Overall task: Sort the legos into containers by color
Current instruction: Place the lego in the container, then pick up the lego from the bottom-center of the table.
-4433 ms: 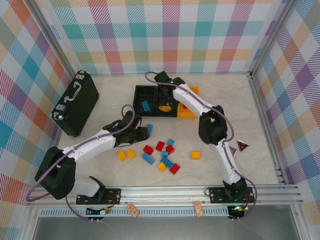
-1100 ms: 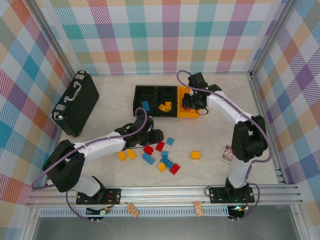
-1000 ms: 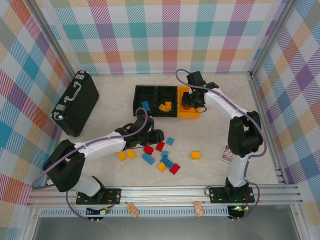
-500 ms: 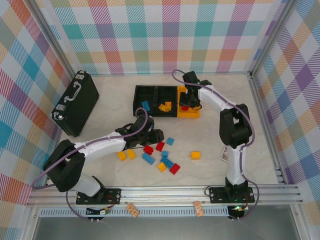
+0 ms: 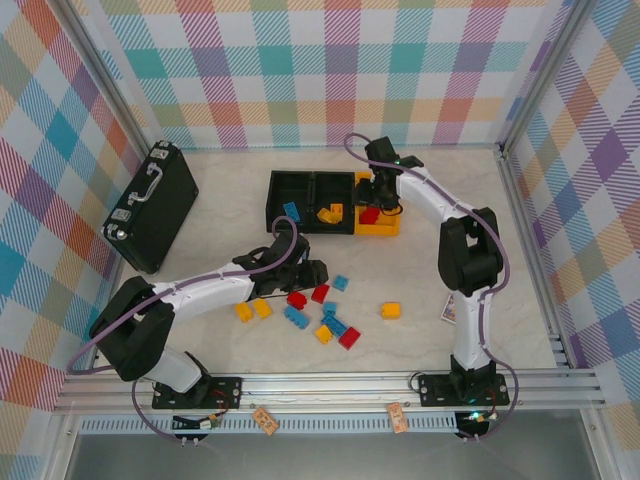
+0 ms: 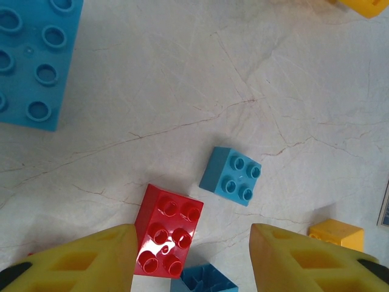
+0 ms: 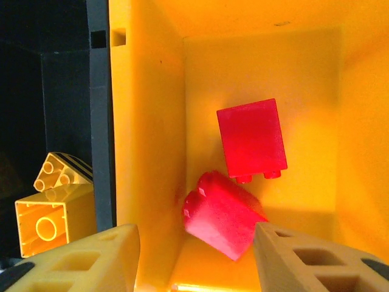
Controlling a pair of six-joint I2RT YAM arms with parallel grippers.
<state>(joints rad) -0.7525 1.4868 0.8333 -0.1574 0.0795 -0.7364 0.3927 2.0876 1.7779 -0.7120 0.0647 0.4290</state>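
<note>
My right gripper point(image 5: 384, 196) hangs open over the yellow-orange bin point(image 5: 386, 228). Two red bricks are inside the bin: one lying flat point(image 7: 252, 140) and a blurred, tilted one point(image 7: 222, 214) loose below my spread fingers point(image 7: 79, 258). The middle black bin point(image 5: 346, 182) holds yellow bricks point(image 7: 51, 207), and the left black bin point(image 5: 275, 190) holds a blue brick point(image 5: 291, 211). My left gripper point(image 5: 312, 272) is open low over the table. A red brick point(image 6: 167, 231) lies by its left finger point(image 6: 79, 261), with a small blue brick point(image 6: 231, 175) just beyond.
Several red, blue and yellow bricks lie scattered mid-table around a yellow one point(image 5: 390, 310). A black briefcase point(image 5: 150, 205) lies at the left. A printed card point(image 5: 451, 311) peeks out beside the right arm. Metal rails run along the table's edges.
My right arm moved from over the middle black bin to over the yellow-orange bin, and a red brick has dropped free into it. The left gripper has moved rightward.
</note>
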